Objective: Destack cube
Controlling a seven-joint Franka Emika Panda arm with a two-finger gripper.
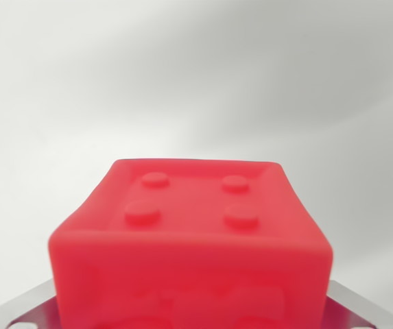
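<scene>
The white bench (196, 82) filled the back of the wrist view. The red cube (193, 240) sat low in the middle, very close to the camera, right at the end effector (189, 319). It was square, with no long side. Four round bumps (193, 201) showed on top. Grey metal peeked out at both bottom corners. I could not tell if the fingers were spread or pinching. No writing showed.
</scene>
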